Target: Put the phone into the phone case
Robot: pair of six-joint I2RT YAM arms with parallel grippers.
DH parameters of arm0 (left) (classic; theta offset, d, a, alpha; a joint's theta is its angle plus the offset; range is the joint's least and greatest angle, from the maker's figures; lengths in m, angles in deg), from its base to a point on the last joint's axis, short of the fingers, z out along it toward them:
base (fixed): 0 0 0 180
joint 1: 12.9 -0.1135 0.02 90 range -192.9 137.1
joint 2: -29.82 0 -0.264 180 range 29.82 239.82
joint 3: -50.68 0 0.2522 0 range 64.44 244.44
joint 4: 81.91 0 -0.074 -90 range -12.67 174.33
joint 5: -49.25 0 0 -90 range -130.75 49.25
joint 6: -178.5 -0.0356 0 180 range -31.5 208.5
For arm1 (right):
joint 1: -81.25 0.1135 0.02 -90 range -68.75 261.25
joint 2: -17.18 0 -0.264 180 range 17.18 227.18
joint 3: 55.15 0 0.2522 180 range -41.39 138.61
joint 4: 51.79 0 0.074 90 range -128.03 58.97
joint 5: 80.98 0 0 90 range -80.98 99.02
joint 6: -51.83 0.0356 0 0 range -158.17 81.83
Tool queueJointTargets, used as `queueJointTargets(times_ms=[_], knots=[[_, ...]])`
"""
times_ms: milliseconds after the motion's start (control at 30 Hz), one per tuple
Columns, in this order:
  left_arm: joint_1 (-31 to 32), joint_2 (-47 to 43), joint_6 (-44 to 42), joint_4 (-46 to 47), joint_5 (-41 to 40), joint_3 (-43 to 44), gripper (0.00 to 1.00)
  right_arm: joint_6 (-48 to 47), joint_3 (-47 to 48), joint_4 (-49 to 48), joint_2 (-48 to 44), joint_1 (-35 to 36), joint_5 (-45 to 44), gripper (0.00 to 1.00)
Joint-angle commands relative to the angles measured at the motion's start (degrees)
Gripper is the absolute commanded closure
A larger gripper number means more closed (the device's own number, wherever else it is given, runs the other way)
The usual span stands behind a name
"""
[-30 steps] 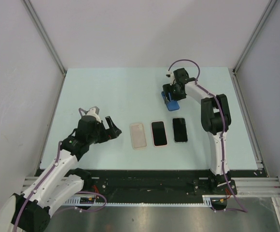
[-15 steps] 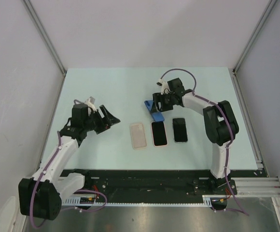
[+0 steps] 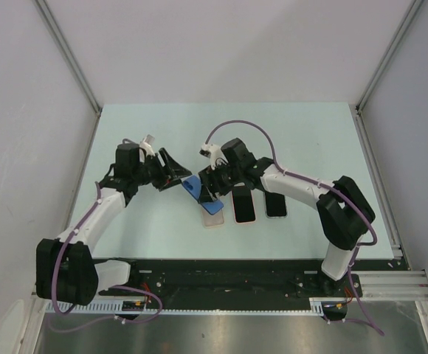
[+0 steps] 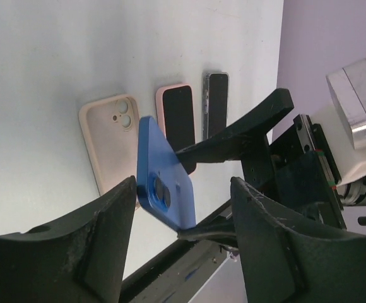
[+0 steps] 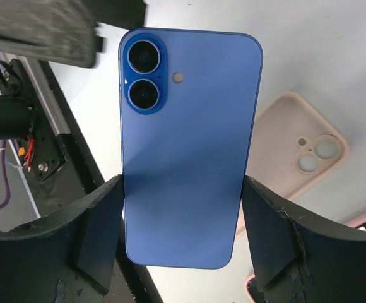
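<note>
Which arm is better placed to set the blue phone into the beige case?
Right. The right gripper holds the blue phone by the beige case; the left gripper is open near its camera end.

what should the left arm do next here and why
Probably close the left gripper on the camera end of the blue phone: its open jaws straddle that end, while the right gripper holds the other end, lifted near the empty beige case.
</note>
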Motion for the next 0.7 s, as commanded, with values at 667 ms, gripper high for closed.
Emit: queueJointTargets(times_ms=[667], knots=[[-0.43, -0.32, -1.87, 0.83, 4.76, -2.69, 0.67, 1.79, 0.29, -3.96, -5.89, 4.90, -6.11, 0.59]])
